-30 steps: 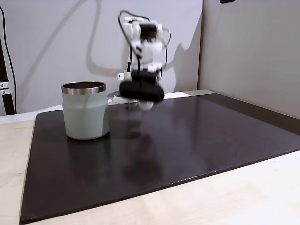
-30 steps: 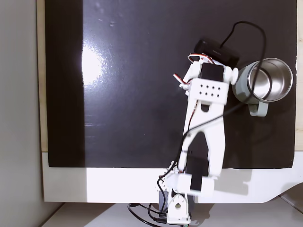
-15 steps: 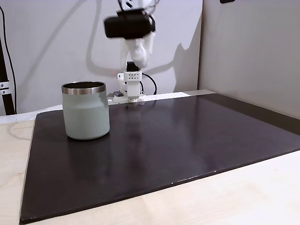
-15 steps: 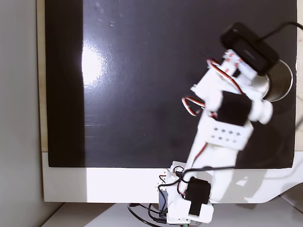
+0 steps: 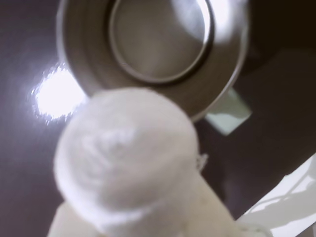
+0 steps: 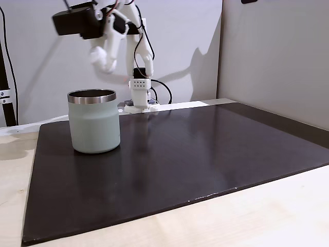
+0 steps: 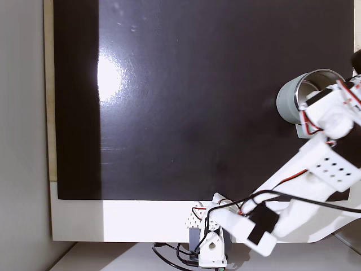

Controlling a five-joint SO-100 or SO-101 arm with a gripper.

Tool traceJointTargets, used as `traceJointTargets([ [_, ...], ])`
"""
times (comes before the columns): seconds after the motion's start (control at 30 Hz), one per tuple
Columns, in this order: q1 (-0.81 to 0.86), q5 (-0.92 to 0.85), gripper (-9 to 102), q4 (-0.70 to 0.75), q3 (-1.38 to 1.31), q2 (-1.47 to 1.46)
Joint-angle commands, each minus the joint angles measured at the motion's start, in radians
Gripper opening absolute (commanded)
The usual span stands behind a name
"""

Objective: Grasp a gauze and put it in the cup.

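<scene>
Gauze (image 5: 126, 158) gripped in end effector (image 6: 101, 58), above cup (image 6: 94, 121)

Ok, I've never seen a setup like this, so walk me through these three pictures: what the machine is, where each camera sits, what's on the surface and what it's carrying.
The machine is a small white robot arm bolted at the back edge of a table, ending in a two-finger hand.

One fixed view looks across the table from the front. Another fixed view looks straight down, with the arm's base at the bottom of the picture. The wrist view comes from a camera riding on the arm, just behind its hand.

On the table lies a dark mat. On it stands a pale green cup with a shiny steel rim; it looks empty inside.

The hand is raised above the cup and holds a small white roll of gauze. The wrist view shows the gauze up close and blurred, with the cup's open mouth beyond it.
</scene>
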Motion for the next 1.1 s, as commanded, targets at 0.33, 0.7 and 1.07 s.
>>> traceJointTargets([
  [0.33,0.037,-0.003,0,0.002,-0.236,-0.169],
  [0.7,0.049,-0.066,46,0.008,-0.207,-0.155],
  [1.07,0.052,-0.067,46,0.011,-0.199,-0.133],
])
